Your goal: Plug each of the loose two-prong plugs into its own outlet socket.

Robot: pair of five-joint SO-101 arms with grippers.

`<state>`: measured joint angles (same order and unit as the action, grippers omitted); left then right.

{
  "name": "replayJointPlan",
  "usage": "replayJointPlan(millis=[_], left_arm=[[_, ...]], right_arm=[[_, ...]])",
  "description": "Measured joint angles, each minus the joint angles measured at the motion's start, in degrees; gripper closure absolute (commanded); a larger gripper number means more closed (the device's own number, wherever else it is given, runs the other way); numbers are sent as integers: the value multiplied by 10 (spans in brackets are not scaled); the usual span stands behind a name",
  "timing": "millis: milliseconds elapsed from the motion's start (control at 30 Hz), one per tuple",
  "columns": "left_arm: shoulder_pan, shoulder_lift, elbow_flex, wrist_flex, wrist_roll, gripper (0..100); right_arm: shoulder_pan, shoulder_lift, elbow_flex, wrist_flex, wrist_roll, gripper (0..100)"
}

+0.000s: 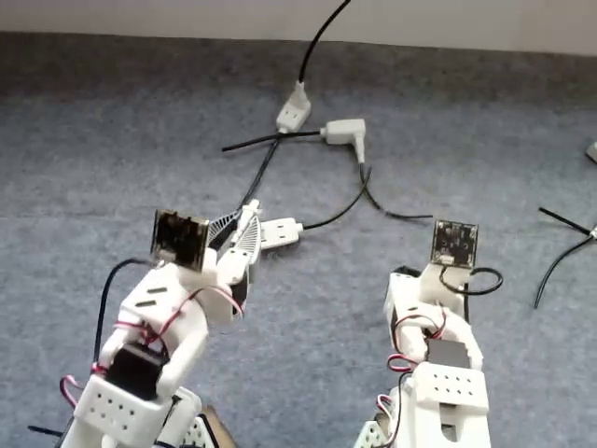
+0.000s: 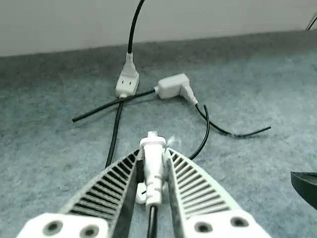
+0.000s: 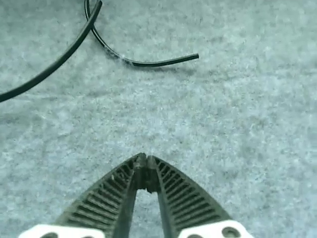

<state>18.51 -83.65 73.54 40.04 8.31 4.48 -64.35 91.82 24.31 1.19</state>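
Observation:
My left gripper (image 2: 154, 152) has its white ribbed fingers shut on a white two-prong plug (image 2: 151, 171), held well above the carpet. In the high view this gripper (image 1: 247, 231) is at centre left with the plug (image 1: 283, 231) sticking out beside it. Farther ahead lie a white outlet socket (image 2: 127, 82) on a black cord and a white right-angle plug (image 2: 173, 86); both also lie at the top centre of the high view, socket (image 1: 293, 109) and plug (image 1: 343, 131). My right gripper (image 3: 147, 161) is shut on nothing, pointing down at bare carpet.
Grey carpet (image 1: 112, 168) covers the floor. Black cords (image 1: 266, 173) cross between the socket and my left gripper, and a loose cord end (image 3: 148, 62) lies ahead of my right gripper. More black cords (image 1: 560, 243) trail at the far right edge.

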Motion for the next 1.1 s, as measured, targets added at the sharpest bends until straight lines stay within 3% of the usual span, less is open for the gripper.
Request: replayJointPlan(millis=[367,500,567,900,1100], left_arm=[[-13,527,-401,221,-14,993],[-20,639,-519,316,-11,993],[-21,663,-549,344,25,993],[-24,676,-537,347,288,993],[-11,676,-453,253,385,993]], right_arm=[[0,0,3,-11,0,981],[0,0,3,-11,0,981],[0,0,3,-11,0,981],[0,0,3,-11,0,981],[0,0,3,-11,0,981]])
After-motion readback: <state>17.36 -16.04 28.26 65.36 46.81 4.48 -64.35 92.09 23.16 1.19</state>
